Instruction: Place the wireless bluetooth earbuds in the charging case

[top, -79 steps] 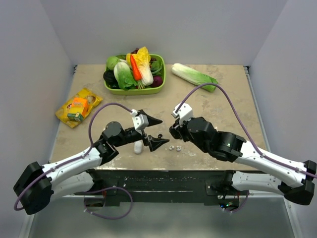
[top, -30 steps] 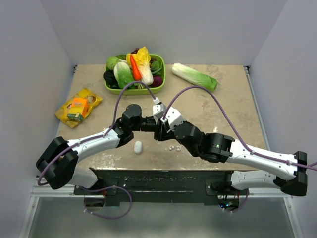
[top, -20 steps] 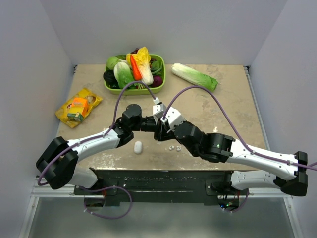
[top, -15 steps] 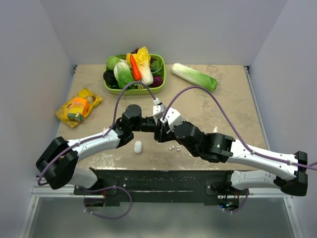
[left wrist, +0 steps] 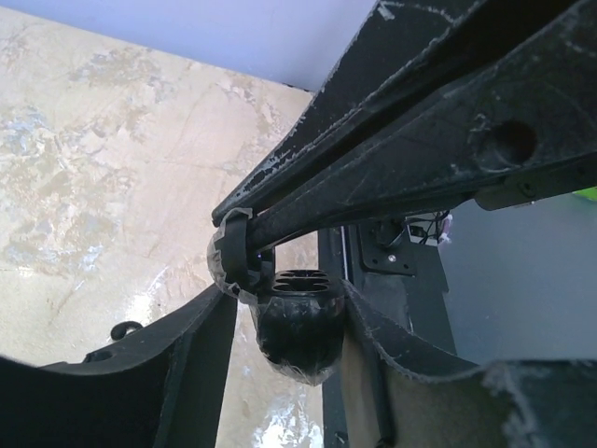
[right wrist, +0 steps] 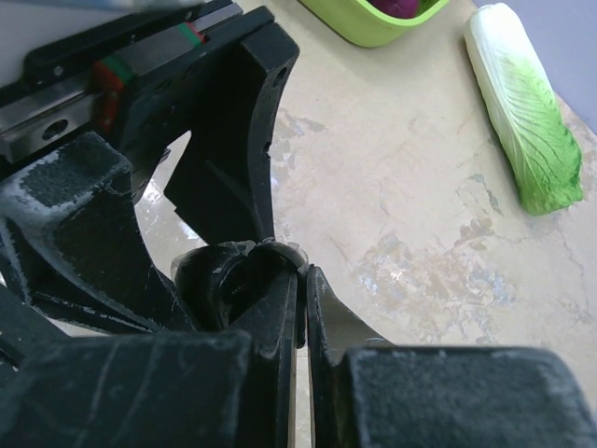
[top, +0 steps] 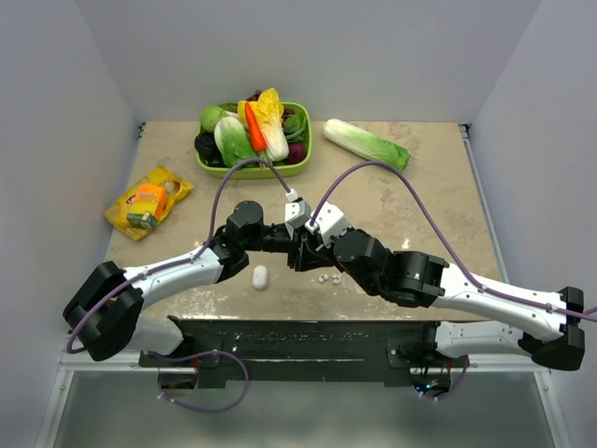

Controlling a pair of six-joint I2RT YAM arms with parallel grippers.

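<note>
Table (top: 420, 224) carries everything but the black case in my grippers. Far beyond both my grippers sit the green basket (top: 297, 172) of veg and a loose cabbage (top: 366, 145), with a yellow snack packet (top: 147, 201) far off to my left gripper's outer side; none of these matter for the task. Both my arms reach in to meet at mid-table. My left gripper (left wrist: 287, 297) has its jaws part-way apart around a black oval object (left wrist: 298, 336), and the pads look to touch it on both sides, cradling it off the surface so the other hand can work on it. My right gripper (right wrist: 300, 280) has its fingers pressed together on a thin edge at the top of that same black piece, probably pinching its flap or rim while my left steadies the body. This is the task's charging case, so I judge it the opening step. A white case (top: 260, 276) lies flat on the table just near-side and to the left of my left gripper, ungripped; the lid looks shut from above, not sure. The earbuds (top: 324, 278) lie side by side on the table just near-side of my right gripper, loose, well apart from the case. Nothing is inserted yet.
</note>
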